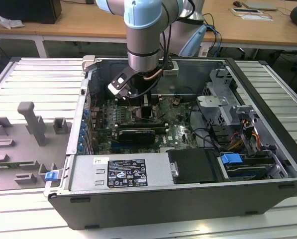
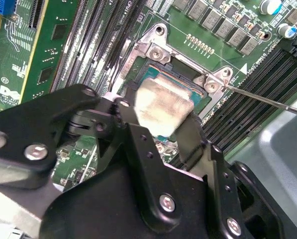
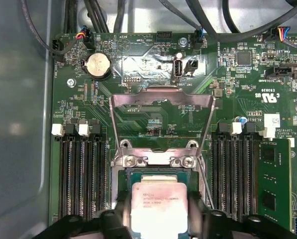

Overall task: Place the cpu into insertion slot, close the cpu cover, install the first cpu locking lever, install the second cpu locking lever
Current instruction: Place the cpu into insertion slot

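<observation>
A ribbed pale grey metal worktable point(image 1: 34, 79) spans the scene under soft, even light. Behind the worktable runs a long light-brown wooden desk point(image 1: 83, 25) with white legs. On the desk, toward the exterior view's left, sit a black box point(image 1: 24, 10) and crumpled white paper point(image 1: 9, 22). Toward the right lie flat white sheets point(image 1: 257, 16).

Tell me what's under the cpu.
The insertion slot, its rim showing beyond the cpu; the slot's floor is covered by the cpu and claw.
</observation>
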Action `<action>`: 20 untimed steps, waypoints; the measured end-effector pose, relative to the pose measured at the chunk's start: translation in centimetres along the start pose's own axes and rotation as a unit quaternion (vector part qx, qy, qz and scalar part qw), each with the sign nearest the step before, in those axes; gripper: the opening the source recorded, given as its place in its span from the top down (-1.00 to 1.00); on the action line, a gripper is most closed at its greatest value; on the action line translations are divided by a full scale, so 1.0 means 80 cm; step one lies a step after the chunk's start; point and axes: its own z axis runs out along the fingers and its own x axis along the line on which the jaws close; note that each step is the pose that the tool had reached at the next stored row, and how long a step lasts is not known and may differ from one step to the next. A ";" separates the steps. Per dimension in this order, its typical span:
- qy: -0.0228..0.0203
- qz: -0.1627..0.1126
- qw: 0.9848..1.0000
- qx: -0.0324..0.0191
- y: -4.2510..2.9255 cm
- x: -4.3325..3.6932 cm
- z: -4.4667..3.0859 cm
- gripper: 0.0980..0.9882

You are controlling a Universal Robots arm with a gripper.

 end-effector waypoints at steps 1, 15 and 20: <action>0.000 0.000 1.000 0.000 0.0000 0.000 0.0000 -0.16; -0.001 0.000 1.000 0.005 0.0030 0.003 -0.0188 0.16; -0.002 0.000 1.000 0.010 0.0063 0.003 -0.0201 0.57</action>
